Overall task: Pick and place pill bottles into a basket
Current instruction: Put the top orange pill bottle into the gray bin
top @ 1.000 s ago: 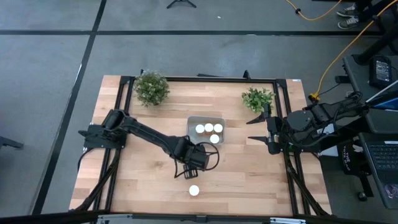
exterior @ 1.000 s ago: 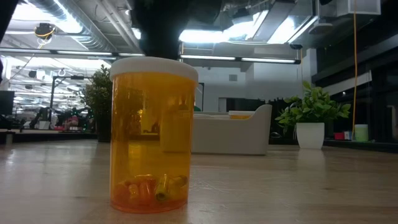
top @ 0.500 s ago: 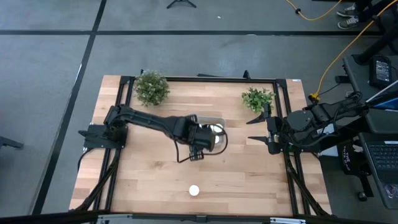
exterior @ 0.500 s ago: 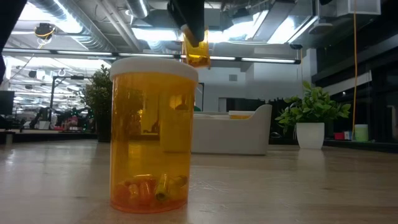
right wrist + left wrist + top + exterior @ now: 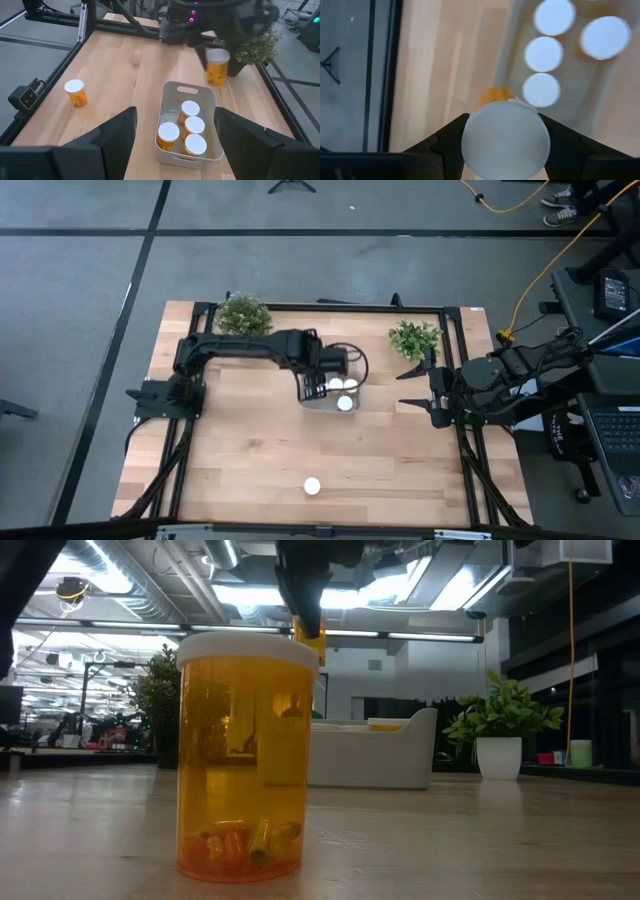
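Basket (image 5: 330, 370) at table (image 5: 230, 470) centre holds four bottles (image 5: 169, 132). Left gripper (image 5: 312, 387) hangs over its 9 o'clock rim, pinching a fifth bottle (image 5: 505, 140) by the cap. Lone bottle (image 5: 312, 486) stands at 6 o'clock. Right gripper (image 5: 412, 386), spread, waits at 3 o'clock.

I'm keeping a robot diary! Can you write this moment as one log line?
left tool: holding pill bottle over basket | in basket: four | on table: one bottle | right tool: waiting, open
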Controlling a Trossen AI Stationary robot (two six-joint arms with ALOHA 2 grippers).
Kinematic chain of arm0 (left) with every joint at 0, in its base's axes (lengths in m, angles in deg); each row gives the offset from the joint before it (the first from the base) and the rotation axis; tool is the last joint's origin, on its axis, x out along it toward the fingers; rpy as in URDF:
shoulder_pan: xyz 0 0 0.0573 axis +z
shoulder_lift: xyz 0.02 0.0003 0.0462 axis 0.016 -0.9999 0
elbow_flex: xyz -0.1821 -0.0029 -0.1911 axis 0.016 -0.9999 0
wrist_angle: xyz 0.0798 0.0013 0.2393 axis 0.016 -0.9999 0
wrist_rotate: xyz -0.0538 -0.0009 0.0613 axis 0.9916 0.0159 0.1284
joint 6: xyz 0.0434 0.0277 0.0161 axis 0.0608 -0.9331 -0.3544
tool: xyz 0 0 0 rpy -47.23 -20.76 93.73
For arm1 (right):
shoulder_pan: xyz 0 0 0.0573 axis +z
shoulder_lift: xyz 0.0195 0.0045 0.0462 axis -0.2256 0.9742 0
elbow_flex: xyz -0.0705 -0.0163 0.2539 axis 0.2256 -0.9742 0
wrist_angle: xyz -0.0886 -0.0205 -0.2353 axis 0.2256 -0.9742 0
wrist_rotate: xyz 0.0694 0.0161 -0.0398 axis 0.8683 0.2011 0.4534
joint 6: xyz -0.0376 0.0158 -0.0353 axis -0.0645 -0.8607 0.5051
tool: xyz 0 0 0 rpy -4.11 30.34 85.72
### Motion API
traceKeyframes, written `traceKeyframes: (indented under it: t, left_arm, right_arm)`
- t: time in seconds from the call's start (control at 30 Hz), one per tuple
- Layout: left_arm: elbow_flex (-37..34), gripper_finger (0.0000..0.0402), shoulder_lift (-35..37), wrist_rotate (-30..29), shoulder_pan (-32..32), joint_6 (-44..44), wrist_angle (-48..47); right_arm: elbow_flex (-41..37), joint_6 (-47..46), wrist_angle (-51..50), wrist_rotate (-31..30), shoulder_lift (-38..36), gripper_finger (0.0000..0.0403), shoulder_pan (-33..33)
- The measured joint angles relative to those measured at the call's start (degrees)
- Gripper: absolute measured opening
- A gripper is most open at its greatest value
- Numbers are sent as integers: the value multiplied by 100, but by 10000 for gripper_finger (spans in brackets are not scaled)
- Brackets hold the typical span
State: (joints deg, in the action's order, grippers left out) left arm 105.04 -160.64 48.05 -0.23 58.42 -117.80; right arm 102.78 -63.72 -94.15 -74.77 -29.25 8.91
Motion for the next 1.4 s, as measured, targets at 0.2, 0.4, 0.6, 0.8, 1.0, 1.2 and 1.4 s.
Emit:
traceKeyframes:
  t: [0.2,0.4,0.6,0.8,1.0,1.2,1.4]
  left_arm:
    - [-2,202,0,119,249,-153,66]
    - [-91,202,2,165,317,-153,254]
    - [-609,202,-2,271,286,-142,474]
    - [-1075,202,-9,446,241,-16,717]
    - [-1412,203,-7,592,197,-9,1081]
    - [-1683,203,13,612,197,3,1445]
    - [-1837,203,-16,610,197,4,1582]
  right_arm:
    - [0,-4,-9,0,0,268,-1]
    - [0,3,-17,0,-1,268,0]
    - [0,7,-52,-2,1,268,0]
    - [0,13,-62,-2,1,268,-1]
    - [0,29,-63,-2,1,268,0]
    - [0,24,-63,-2,1,268,0]
    - [0,13,-61,-2,1,268,-1]
